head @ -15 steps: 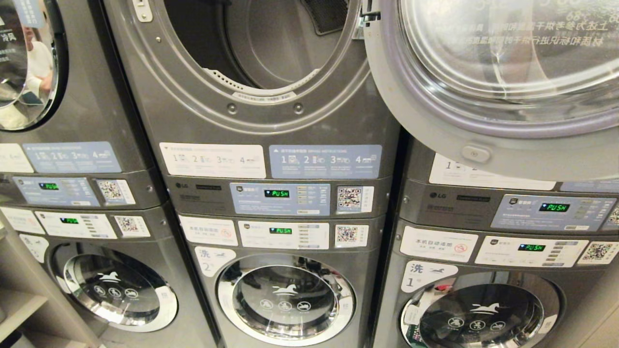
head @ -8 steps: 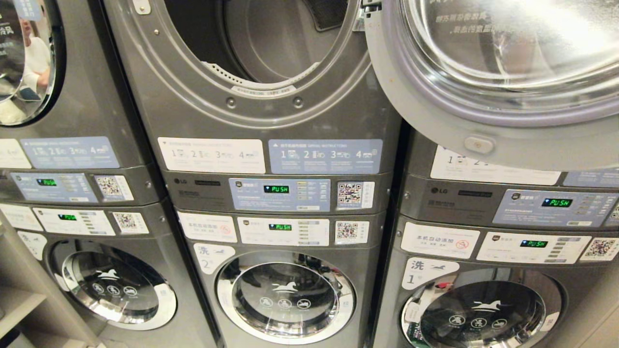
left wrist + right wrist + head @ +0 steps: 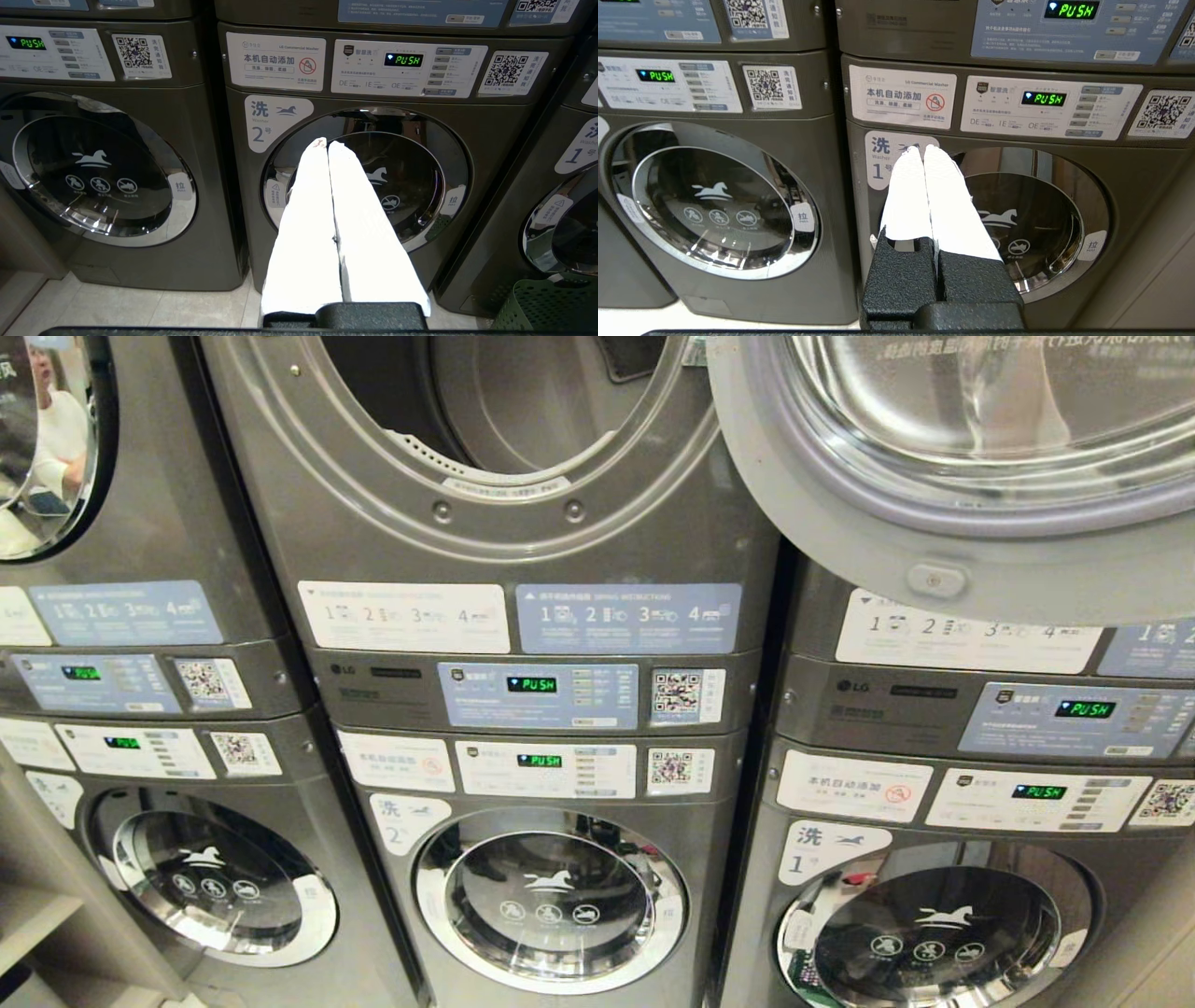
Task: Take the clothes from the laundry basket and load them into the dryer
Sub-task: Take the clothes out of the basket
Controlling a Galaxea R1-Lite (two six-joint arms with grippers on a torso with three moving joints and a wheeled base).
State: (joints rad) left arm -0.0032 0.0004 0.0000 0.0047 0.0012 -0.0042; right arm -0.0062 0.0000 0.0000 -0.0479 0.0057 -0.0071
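Observation:
The dryer (image 3: pixel 420 537) is the upper middle machine; its round opening shows an empty grey drum (image 3: pixel 532 401). Its glass door (image 3: pixel 934 560) hangs swung open to the right. A corner of the green perforated laundry basket (image 3: pixel 546 303) stands on the floor before washer 1, and the clothes are out of view. My left gripper (image 3: pixel 327 143) is shut and empty, its white fingers pointing at the washer 2 door (image 3: pixel 411 186). In the right wrist view my right gripper (image 3: pixel 923 149) is shut and empty, level with the washer 1 door (image 3: pixel 1041 219). Neither arm appears in the head view.
Three stacks of grey machines fill the view, with control panels (image 3: pixel 541 695) showing green PUSH. A person shows as a reflection in the upper left door (image 3: pixel 47 439). Pale shelving (image 3: pixel 28 915) stands at the lower left. Light floor tiles (image 3: pixel 140 308) lie before the washers.
The whole head view has slid upward in the picture, so the camera has moved lower. Both grippers and the machines keep their places.

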